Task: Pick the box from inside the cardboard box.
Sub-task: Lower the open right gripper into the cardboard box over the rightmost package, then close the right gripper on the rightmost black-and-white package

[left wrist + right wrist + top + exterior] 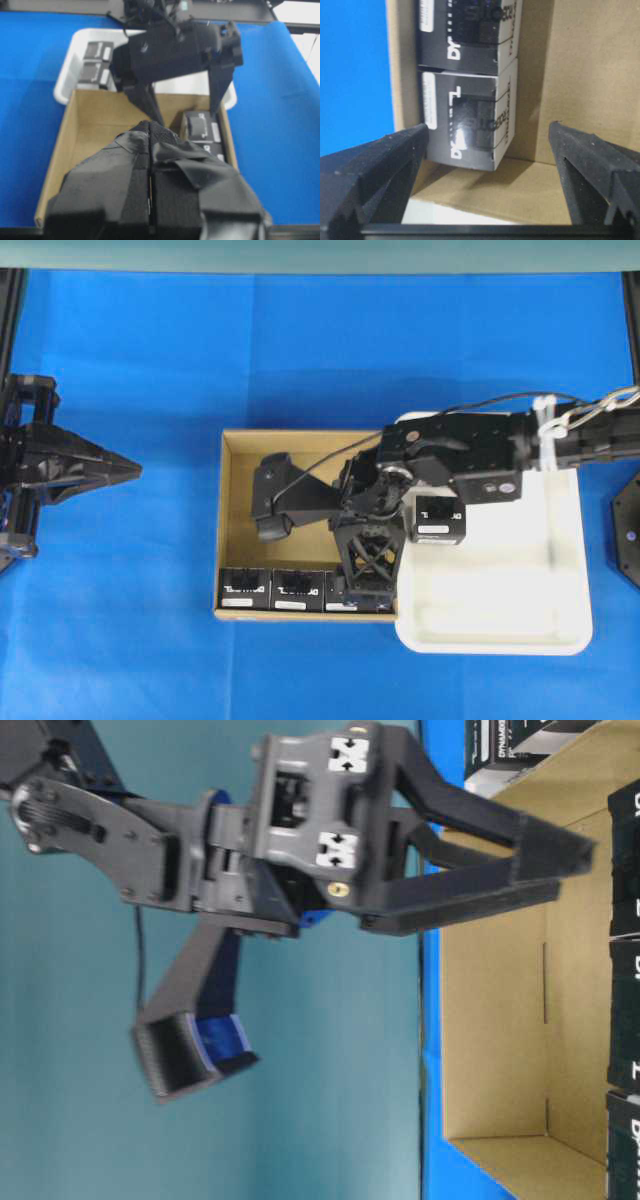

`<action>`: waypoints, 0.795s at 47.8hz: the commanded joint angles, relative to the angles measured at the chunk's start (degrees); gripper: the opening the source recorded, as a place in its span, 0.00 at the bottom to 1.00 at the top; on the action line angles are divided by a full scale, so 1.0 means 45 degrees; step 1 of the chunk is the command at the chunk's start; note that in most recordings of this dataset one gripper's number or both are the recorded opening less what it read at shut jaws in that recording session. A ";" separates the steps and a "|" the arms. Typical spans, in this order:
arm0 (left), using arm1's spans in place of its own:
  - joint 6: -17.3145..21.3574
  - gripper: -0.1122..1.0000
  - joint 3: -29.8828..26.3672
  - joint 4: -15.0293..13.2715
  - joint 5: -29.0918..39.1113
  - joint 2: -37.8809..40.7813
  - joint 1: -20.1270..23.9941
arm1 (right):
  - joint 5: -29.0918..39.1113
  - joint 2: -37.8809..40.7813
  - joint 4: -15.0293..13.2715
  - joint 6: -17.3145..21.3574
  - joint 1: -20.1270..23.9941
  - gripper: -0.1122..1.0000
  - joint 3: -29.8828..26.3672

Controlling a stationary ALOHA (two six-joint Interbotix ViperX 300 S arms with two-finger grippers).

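The brown cardboard box point(235, 520) lies mid-table, with three black boxes in a row along its near wall point(243, 591) point(297, 591). My right gripper point(363, 588) reaches over from the right and hangs over the rightmost of them. In the right wrist view it point(488, 129) is open, and a black box point(465, 125) with white lettering stands just ahead between the fingertips, untouched. A second box point(467, 35) sits behind it. My left gripper point(125, 471) stays left of the carton, shut and empty point(150, 126).
A white tray point(500, 585) touches the carton's right side; one black box point(440, 520) shows in it beside the right arm, and the left wrist view shows others point(95, 62). Blue cloth point(130, 640) covers the table all round.
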 commanded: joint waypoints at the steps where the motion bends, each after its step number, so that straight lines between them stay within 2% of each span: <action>1: -0.0156 0.04 -0.0312 0.0039 -0.0117 0.0039 -0.0117 | -0.0039 0.0215 0.0391 -0.0039 0.0020 1.00 -0.0020; 15: -0.0293 0.04 -0.0312 0.0039 -0.0137 0.0020 -0.0156 | -0.0078 0.0352 0.1348 -0.0137 -0.0527 1.00 0.0000; 28: -0.0293 0.04 -0.0312 0.0039 -0.0078 -0.0039 -0.0156 | -0.0352 0.0391 0.1641 -0.0234 -0.0254 1.00 0.0156; 38: -0.0273 0.04 -0.0312 0.0039 -0.0059 -0.0039 -0.0156 | -0.0586 0.0391 0.1641 -0.0234 -0.0215 1.00 0.0254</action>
